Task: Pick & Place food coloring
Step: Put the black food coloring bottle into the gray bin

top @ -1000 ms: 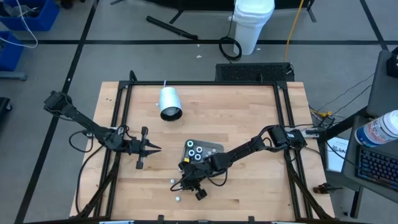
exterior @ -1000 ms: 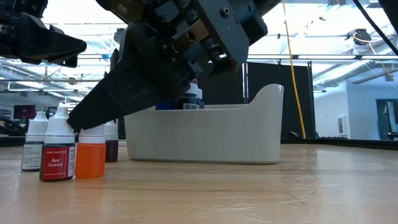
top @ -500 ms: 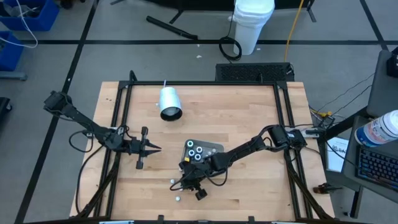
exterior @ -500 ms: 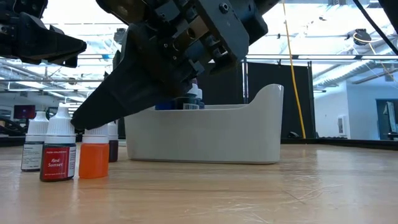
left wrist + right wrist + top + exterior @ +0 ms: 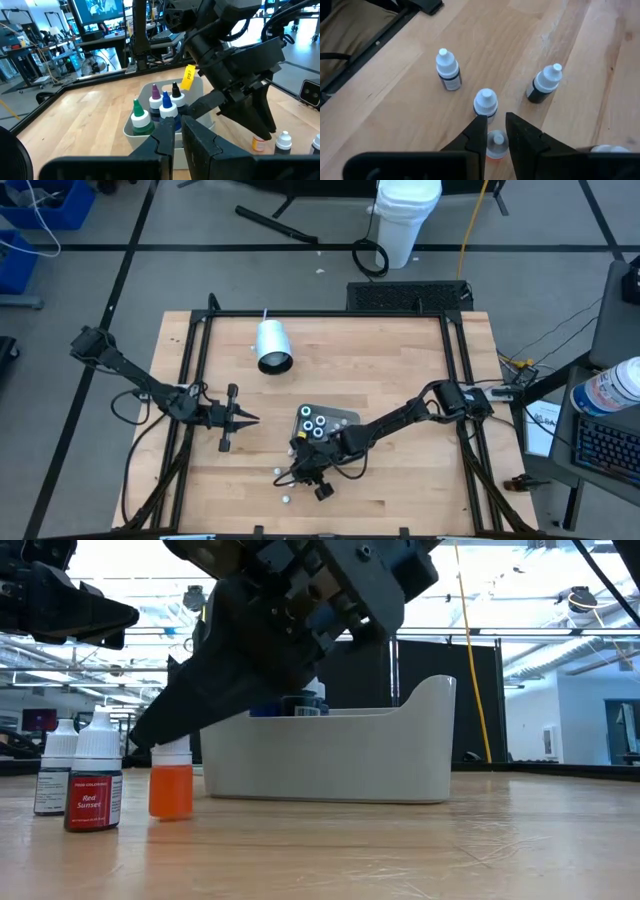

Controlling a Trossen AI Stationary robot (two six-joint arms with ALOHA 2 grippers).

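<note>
low down, orange food coloring bottle (image 5: 171,783), white cap, upright between right gripper (image 5: 493,133) fingers

The right arm stretches across the table with its gripper (image 5: 493,131) tipped down, fingers (image 5: 476,132) closed to a narrow gap, while the left arm waits off to the side, its gripper (image 5: 247,418) nearly closed and level.

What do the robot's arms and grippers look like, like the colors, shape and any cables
Both arms are dark, nearly black, slim and jointed, with thin black cables running along them and trailing off the table sides. The left gripper ends in two narrow fingers tapering to a point. The right gripper has a blocky black housing and wedge-shaped fingers. A yellow label with dark lettering shows on the right gripper.
</note>
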